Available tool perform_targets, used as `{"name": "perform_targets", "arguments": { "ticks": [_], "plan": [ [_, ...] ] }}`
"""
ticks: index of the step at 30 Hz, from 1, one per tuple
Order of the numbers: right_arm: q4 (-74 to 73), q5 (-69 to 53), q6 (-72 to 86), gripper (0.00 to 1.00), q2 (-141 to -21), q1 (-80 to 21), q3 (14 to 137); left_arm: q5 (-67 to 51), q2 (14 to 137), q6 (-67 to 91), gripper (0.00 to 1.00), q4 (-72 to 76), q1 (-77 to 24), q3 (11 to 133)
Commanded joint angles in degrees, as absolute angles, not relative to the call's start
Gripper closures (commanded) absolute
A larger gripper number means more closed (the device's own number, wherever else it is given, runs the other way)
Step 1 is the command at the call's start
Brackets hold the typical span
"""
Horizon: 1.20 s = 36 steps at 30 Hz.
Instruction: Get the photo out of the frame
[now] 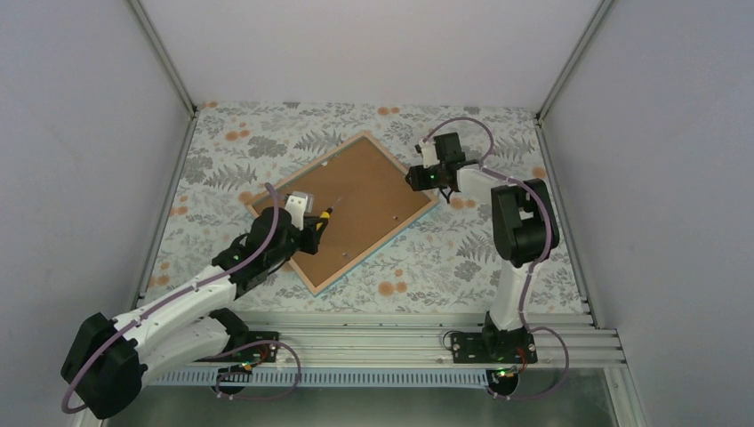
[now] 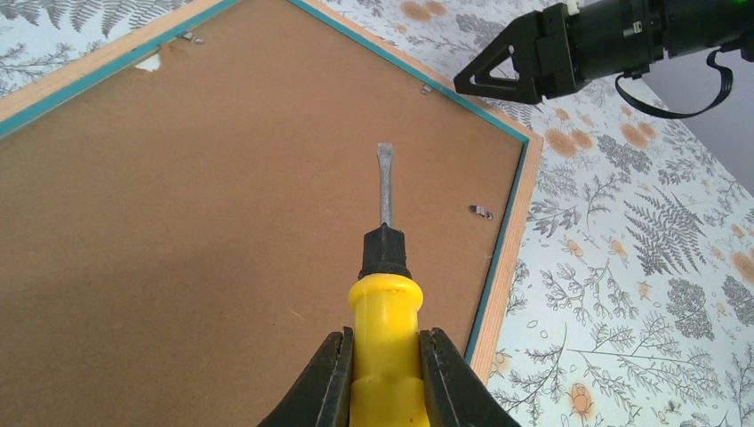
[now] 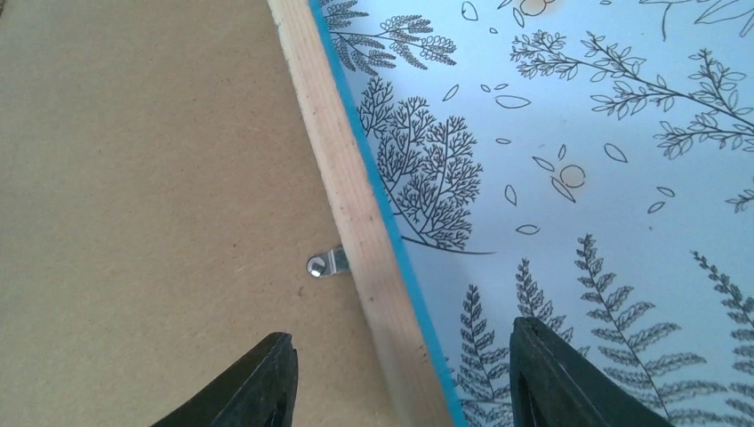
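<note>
Frame point(image 1: 308, 169) lies face down, board point(image 1: 347, 205) still clipped in, photo hidden; left gripper point(image 2: 389, 347) clenches screwdriver point(image 2: 384, 307); right gripper point(image 3: 402, 338) released, astride the rim point(image 3: 356, 191)

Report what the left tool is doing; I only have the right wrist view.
Observer: The left tool is shut on a yellow-handled screwdriver.
Operator: Tell me where its blade sits.
Observer: The blade is over the brown backing board, with a metal clip off to its side; I cannot tell whether it is touching the board.
Operator: Describe how the frame lies.
Observer: The frame lies back up, turned diagonally on the flowered tablecloth.
</note>
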<state>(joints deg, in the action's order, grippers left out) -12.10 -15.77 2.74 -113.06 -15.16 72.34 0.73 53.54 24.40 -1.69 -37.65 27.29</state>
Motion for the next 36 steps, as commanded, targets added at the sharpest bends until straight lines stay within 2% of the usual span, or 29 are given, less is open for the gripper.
{"name": "perform_targets", "arguments": {
  "ticks": [1, 11, 23, 31, 36],
  "plan": [
    [-12.29, -19.18, 0.42, 0.49, -115.98, -14.60, 75.26, -0.82, 55.23, 23.04, 0.98, 1.65, -37.52, 28.05],
    [-13.45, -20.87, 0.61, 0.54, -115.17, -14.84, 70.80, -3.73, 56.94, 23.33, 0.97, 3.47, -37.53, 28.21],
    [-11.44, -16.62, 9.02, 0.72, -105.58, -20.95, 57.26, -8.44, 59.86, 23.43, 0.98, 6.10, -37.94, 27.54],
    [-11.76, -12.62, 13.81, 0.74, -97.82, -24.93, 50.02, -8.70, 63.98, 22.85, 0.98, 7.15, -40.93, 28.62],
    [-8.60, -8.20, 18.68, 0.88, -93.40, -26.18, 45.02, -6.00, 67.65, 22.93, 0.98, 6.80, -44.38, 31.23]
  ]
}}
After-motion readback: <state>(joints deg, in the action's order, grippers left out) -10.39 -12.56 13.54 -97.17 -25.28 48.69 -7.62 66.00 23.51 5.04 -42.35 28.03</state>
